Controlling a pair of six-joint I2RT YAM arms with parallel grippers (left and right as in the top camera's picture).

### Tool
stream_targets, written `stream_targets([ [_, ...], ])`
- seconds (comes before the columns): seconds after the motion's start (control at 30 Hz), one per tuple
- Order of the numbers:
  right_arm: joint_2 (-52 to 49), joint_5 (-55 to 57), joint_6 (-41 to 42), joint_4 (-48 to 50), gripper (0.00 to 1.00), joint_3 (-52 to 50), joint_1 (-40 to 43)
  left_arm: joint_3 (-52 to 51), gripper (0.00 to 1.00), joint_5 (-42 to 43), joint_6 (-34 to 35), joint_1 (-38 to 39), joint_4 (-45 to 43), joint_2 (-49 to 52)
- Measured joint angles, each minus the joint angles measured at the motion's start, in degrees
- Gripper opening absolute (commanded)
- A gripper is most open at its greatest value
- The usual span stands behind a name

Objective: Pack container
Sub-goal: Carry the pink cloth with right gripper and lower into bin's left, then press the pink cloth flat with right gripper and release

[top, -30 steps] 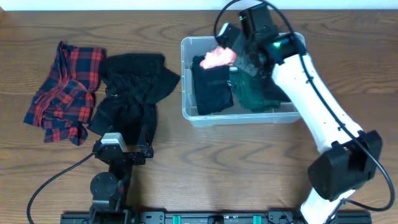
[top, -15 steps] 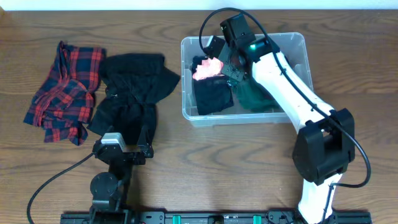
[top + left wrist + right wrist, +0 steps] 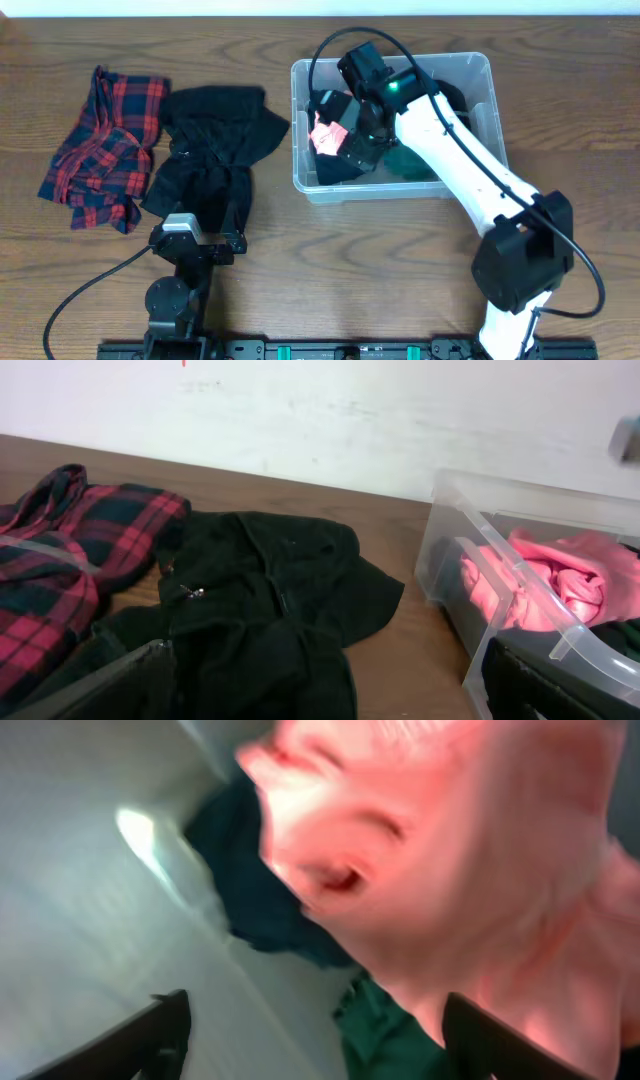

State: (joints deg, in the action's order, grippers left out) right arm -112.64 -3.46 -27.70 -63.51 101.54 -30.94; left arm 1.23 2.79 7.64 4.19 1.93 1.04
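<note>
The clear container point(image 3: 300, 75) stands at the back right of the table, with a black garment point(image 3: 340, 165) and a green one point(image 3: 410, 160) inside. A pink garment point(image 3: 327, 130) lies on the black one at the bin's left end. My right gripper point(image 3: 345, 125) reaches down into the bin beside it. In the right wrist view its jaws point(image 3: 320, 1040) stand open, with the pink garment point(image 3: 450, 860) loose just ahead of them and nothing between them. My left gripper point(image 3: 200, 225) rests open near the front edge, at the black jacket point(image 3: 215, 150).
A red plaid shirt point(image 3: 100, 145) lies crumpled at the far left, touching the black jacket. In the left wrist view the jacket point(image 3: 260, 600) fills the middle and the container's corner point(image 3: 450, 550) rises at the right.
The right arm swung left and down into the bin with the pink garment, then its jaws opened and let the garment go. The left arm has not moved.
</note>
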Motion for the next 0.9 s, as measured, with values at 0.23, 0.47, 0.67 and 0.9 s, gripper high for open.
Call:
stream_targets([
  [0.23,0.9,-1.1,9.8,11.7,0.11,0.0,0.3,0.0,0.98,0.0,0.0,0.0,0.0,0.0],
  [0.47,0.0,1.4,20.5,14.1,0.01,0.0,2.9,0.0,0.98,0.0,0.0,0.0,0.0,0.0],
  [0.67,-6.9,2.4,25.0,12.7,0.01,0.1,4.7,0.0,0.98,0.0,0.0,0.0,0.0,0.0],
  [0.9,-14.1,2.0,27.1,11.8,0.01,0.4,5.0,0.0,0.98,0.0,0.0,0.0,0.0,0.0],
])
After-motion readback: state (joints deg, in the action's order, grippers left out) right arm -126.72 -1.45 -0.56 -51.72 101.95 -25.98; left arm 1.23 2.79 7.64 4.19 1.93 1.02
